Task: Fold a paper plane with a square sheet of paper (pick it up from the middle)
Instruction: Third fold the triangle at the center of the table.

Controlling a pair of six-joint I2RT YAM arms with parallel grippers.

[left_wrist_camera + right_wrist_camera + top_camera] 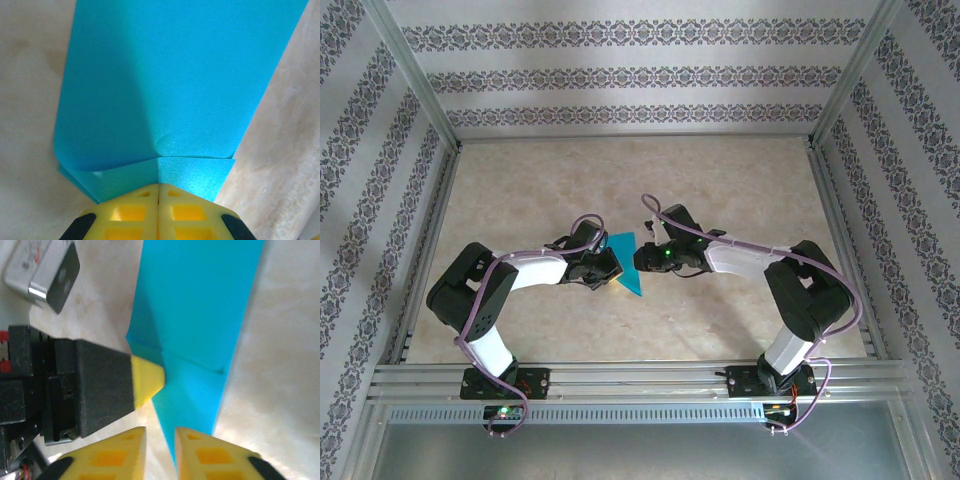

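The teal sheet of paper (625,248) lies on the table between both arms, folded into a narrow pointed shape with layered flaps (175,75). My left gripper (608,272) is shut on its near edge: the yellow fingers (180,210) meet with no gap where a crease runs into their seam (158,186). In the right wrist view the left gripper's yellow fingertip (147,377) touches the paper's side (200,305). My right gripper (160,440) is open a little, its fingers above the paper, and sits at the paper's right edge (645,262).
The beige marbled table top (720,190) is fenced by aluminium rails (640,380) and patterned walls. A silver and black box (45,270) on the left arm's wrist sits close to the right gripper. The arms' elbows stand out to either side.
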